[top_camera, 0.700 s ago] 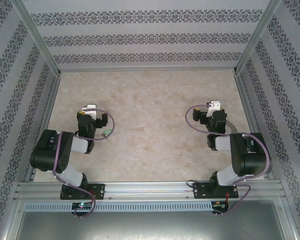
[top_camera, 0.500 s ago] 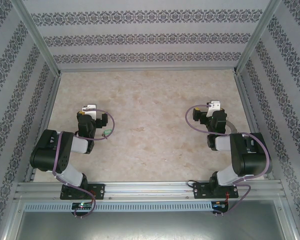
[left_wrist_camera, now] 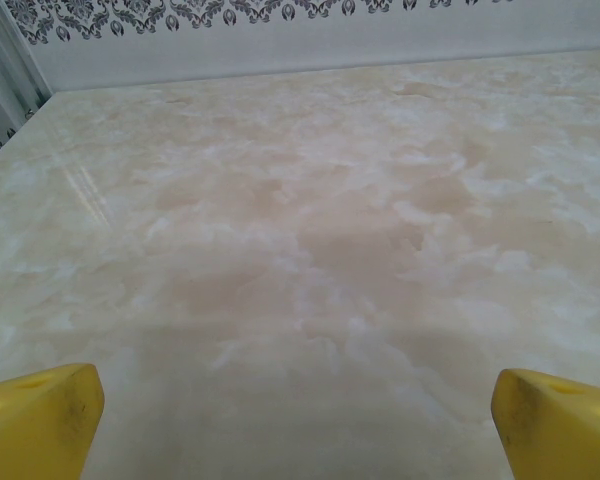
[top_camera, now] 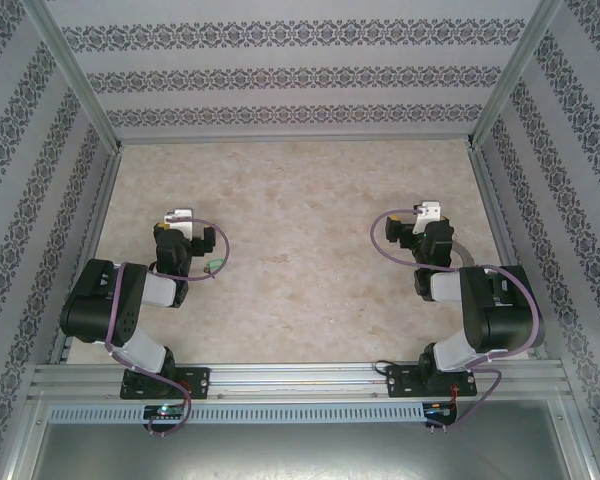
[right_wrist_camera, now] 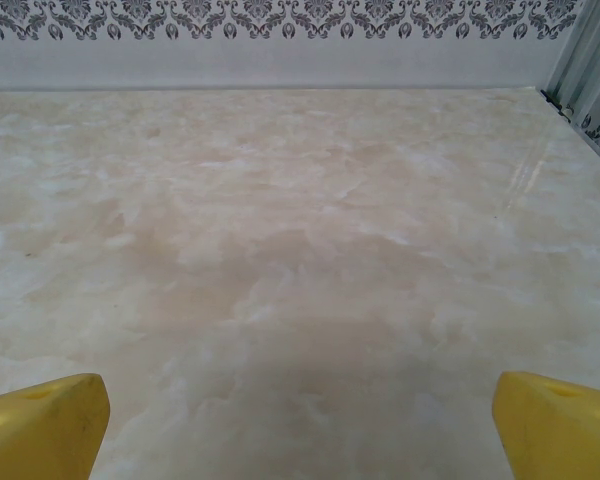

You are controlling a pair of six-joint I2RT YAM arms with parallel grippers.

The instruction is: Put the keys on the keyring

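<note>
A small key with a bright green tag lies on the table just right of the left arm's wrist, nearer the fingers than the bases. A thin grey arc peeks out beside the right arm's wrist; I cannot tell whether it is the keyring. My left gripper is open, its yellow fingertips wide apart over bare table. My right gripper is open too, with yellow fingertips spread and nothing between them.
Both arms reach out from the front rail to about the middle of the table. Patterned walls enclose the marbled tabletop on three sides, with metal corner posts at the back. Purple cables loop off each wrist.
</note>
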